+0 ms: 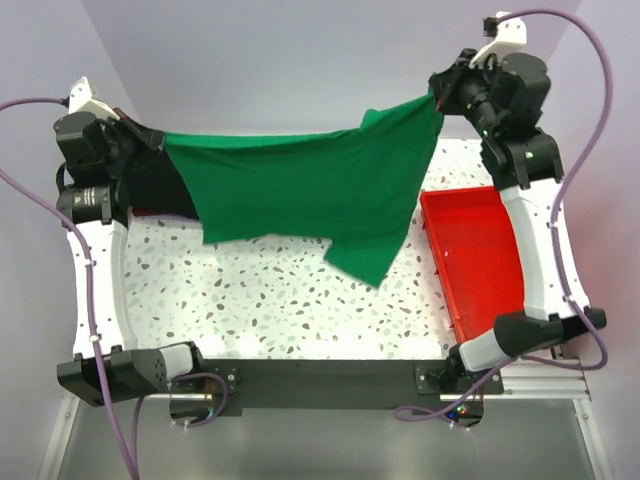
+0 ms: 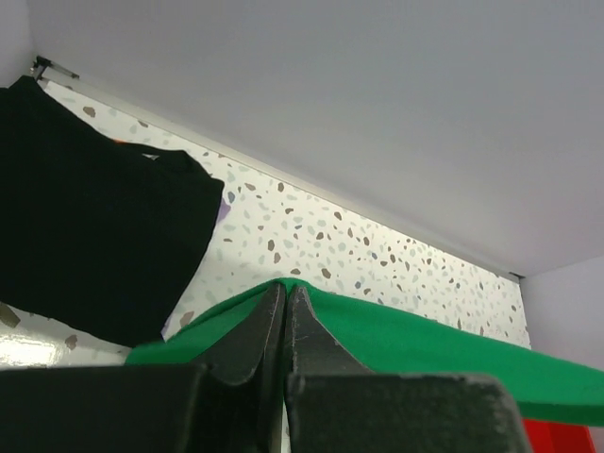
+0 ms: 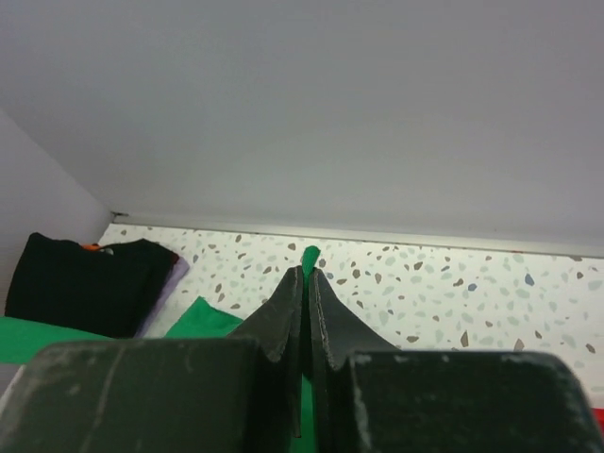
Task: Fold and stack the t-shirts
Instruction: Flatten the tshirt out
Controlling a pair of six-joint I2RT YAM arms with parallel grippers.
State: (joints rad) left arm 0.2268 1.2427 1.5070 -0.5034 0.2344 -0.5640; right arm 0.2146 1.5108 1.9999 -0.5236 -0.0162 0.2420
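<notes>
Because the two arms hold it by edges far apart, the green t-shirt (image 1: 310, 190) hangs stretched in the air in the top view. It is left of the red tray (image 1: 475, 250), and one loose flap drops toward the tabletop (image 1: 260, 300). I think it is held wide like this so it can be laid flat for folding. The left gripper (image 1: 160, 140) is far left of the tray. The right gripper (image 1: 437, 98) is up past the tray's far end. A dark pile (image 1: 165, 195) beside the left arm is partly covered, so I cannot count the shirts in it.

From the left wrist, the left gripper (image 2: 285, 288) is pinched tight on a green edge. A black t-shirt (image 2: 85, 236) lies flat, far left of the tray, and only a red corner of the tray shows. A thin purple edge (image 2: 222, 209) peeks out from under the black t-shirt.

From the right wrist, the right gripper (image 3: 308, 274) is squeezed closed on a small green tip. The rest of the green t-shirt drops out of sight below. The black t-shirt (image 3: 85, 274) looks small and far away.
</notes>
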